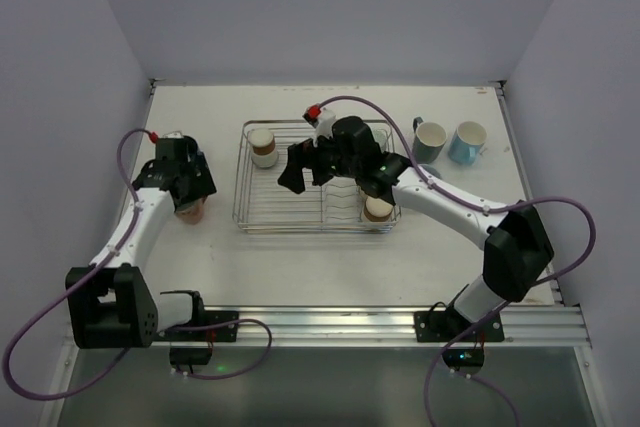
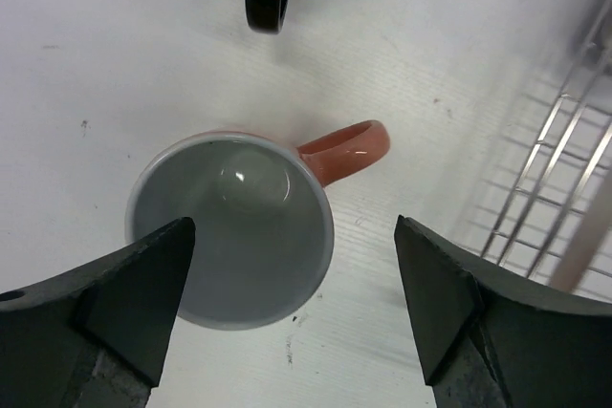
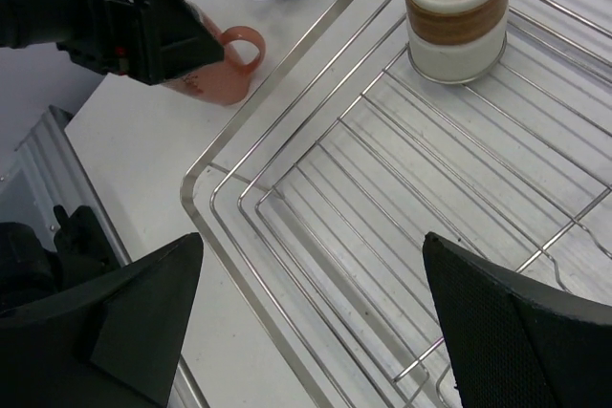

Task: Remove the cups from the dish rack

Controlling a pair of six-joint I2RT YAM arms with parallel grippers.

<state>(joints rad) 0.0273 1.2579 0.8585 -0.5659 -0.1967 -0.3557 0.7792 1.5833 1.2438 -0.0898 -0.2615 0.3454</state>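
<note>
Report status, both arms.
Left pincer open over salmon mug on table. Right pincer open above dish rack. Brown-and-cream cup, second cup in rack. Nothing blocking.

White table (image 1: pixel 200 257), pale lavender walls (image 1: pixel 330 7)

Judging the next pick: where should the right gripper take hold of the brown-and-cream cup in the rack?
Probably from above, pinching the brown-and-cream cup across its brown band: it stands upright on the dish rack wires, no handle shows, both flanks free.
</note>
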